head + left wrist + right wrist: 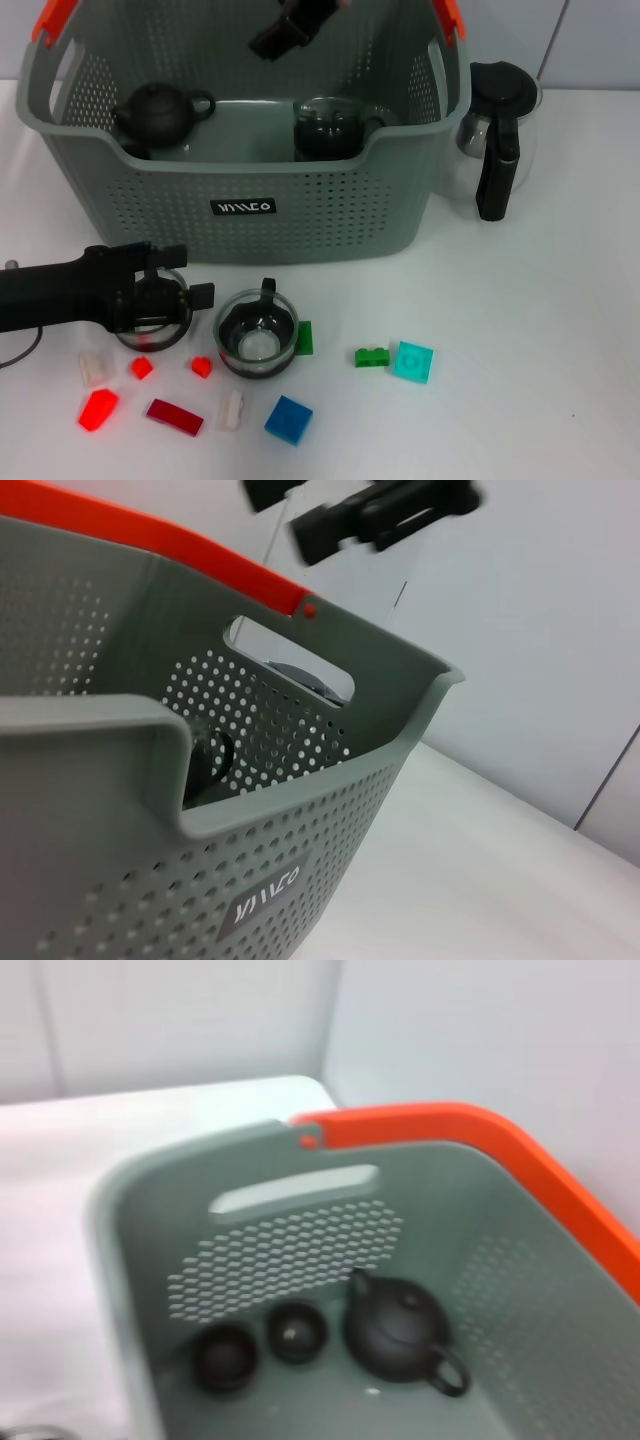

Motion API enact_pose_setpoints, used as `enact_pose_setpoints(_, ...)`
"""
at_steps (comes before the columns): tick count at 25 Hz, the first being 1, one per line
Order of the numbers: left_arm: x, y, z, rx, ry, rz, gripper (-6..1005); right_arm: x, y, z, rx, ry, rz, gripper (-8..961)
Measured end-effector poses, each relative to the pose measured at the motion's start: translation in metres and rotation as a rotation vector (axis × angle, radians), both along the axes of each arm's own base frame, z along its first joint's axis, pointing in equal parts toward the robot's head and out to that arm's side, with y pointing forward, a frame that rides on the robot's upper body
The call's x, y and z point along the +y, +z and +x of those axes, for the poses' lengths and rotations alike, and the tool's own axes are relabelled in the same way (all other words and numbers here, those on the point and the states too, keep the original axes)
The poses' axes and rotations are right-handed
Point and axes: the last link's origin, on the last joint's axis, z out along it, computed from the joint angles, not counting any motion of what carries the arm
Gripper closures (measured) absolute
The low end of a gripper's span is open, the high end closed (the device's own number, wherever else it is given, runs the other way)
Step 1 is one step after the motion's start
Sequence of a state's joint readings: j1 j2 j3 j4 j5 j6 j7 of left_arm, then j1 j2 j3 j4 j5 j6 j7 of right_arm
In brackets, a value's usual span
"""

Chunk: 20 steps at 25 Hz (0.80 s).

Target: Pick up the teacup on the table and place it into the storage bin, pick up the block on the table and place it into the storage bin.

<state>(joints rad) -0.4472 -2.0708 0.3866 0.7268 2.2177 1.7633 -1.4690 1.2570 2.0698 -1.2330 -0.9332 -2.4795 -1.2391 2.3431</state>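
Note:
The grey storage bin stands at the back of the white table; its wall and inside also show in the wrist views. A clear glass teacup sits at front left. My left gripper hovers open right over it, fingers on either side of its far rim. A second glass teacup with a black handle stands beside it. Blocks lie along the front: green, cyan, blue. My right gripper hangs above the bin, seen too as a dark gripper.
In the bin are a dark teapot, a glass cup and two small dark cups. A glass coffee pot stands right of the bin. Several red and white blocks lie at front left.

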Motion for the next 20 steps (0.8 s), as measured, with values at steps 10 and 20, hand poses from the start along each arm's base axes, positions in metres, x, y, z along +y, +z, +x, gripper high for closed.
enact_pose_setpoints(10,-0.008,0.013,-0.005,0.019,-0.001,0.004,156,-0.06,0.034,-0.01,-0.069,0.102,-0.141,305)
enact_pose_setpoints(20,-0.017,0.026,-0.01,0.004,0.01,0.025,156,-0.084,0.043,0.011,-0.067,0.044,-0.297,307)
